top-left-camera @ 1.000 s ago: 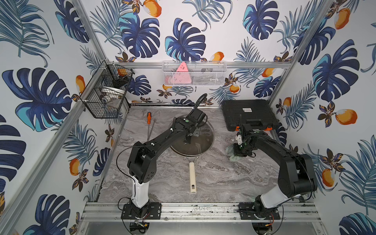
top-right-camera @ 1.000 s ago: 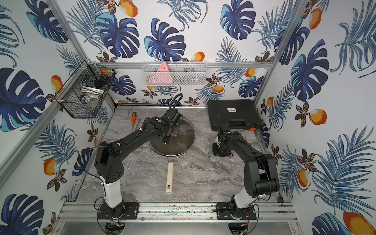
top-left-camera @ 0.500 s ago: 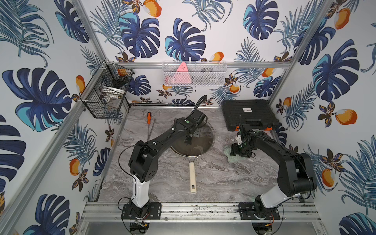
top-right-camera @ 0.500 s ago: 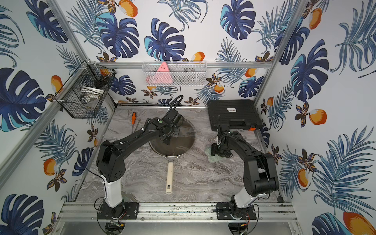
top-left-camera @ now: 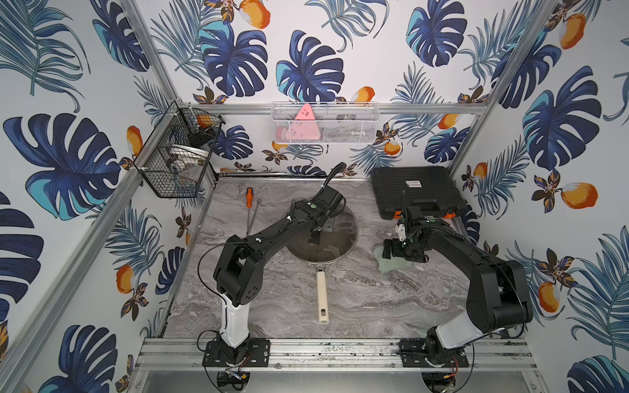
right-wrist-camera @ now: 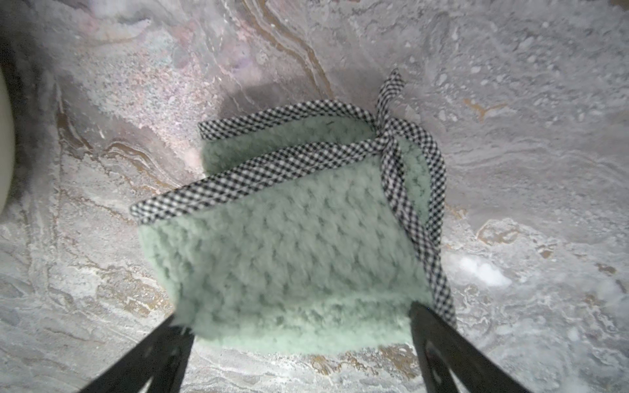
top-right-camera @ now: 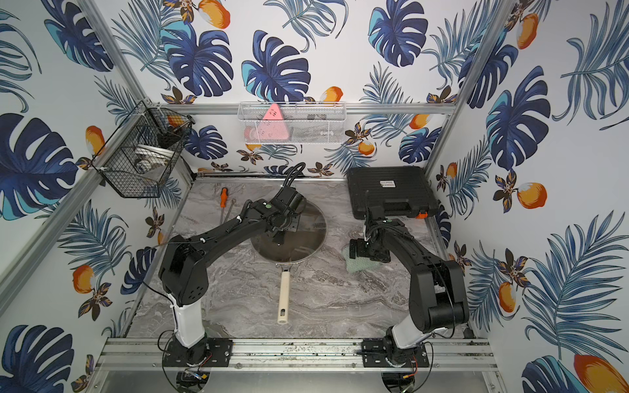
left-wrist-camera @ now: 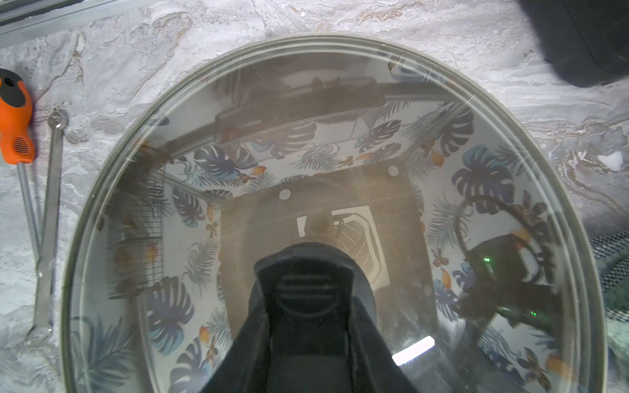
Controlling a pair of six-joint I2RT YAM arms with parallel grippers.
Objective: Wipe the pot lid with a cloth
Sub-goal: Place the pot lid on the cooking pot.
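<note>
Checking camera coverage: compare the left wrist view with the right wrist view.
Left wrist only: the large round clear glass pot lid with metal rim, the left gripper shut on its black handle, an orange-handled screwdriver, a slim metal wrench, and a black case corner.
Right wrist only: the right gripper, open.
Both: the pale mint-green waffle-textured cloth with checked trim, flanked by the right fingers, only an edge in the left wrist view; the grey marble tabletop.
</note>
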